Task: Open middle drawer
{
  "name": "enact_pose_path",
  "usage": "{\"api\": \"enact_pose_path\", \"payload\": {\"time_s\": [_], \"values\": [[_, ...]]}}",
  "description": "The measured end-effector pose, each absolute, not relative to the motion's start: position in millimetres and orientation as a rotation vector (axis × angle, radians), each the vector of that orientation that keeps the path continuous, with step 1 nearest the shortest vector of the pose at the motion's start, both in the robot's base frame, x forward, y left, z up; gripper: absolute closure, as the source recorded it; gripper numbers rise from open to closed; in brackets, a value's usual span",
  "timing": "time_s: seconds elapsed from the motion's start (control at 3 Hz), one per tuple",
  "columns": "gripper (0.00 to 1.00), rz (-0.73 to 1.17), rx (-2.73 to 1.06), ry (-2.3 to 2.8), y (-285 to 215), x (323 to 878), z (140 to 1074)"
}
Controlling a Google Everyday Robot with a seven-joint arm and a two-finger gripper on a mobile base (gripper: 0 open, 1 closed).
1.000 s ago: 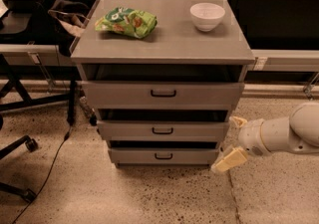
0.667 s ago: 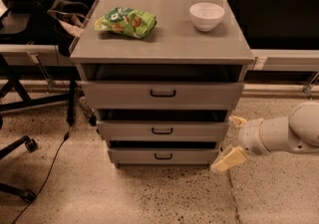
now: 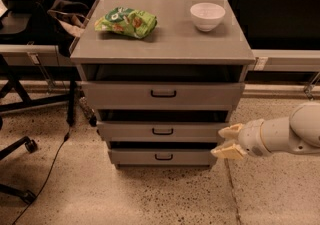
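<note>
The grey three-drawer cabinet (image 3: 162, 54) stands in the middle of the camera view. The middle drawer (image 3: 162, 131) has a low flat front with a small black loop handle (image 3: 162, 131) and stands slightly out, with a dark gap above it. My gripper (image 3: 226, 141) comes in from the right on a white arm (image 3: 285, 136). It is at the right end of the middle drawer's front, its cream fingers (image 3: 230, 152) spread apart and holding nothing.
The top drawer (image 3: 163, 94) and bottom drawer (image 3: 161, 157) also stand slightly out. A green chip bag (image 3: 126, 21) and a white bowl (image 3: 207, 16) lie on the cabinet top. An office chair base (image 3: 20, 169) and a cable (image 3: 50, 164) are at the left.
</note>
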State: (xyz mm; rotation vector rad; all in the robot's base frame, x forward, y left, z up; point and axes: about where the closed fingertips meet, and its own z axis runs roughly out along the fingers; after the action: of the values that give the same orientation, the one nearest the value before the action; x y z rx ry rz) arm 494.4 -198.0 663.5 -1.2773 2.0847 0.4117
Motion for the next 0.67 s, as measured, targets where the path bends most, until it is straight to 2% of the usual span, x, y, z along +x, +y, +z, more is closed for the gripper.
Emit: {"api": "enact_pose_path", "payload": {"time_s": [0.67], "values": [[1.0, 0.267, -1.066, 2.171, -205.4, 522.1, 596.8]]}}
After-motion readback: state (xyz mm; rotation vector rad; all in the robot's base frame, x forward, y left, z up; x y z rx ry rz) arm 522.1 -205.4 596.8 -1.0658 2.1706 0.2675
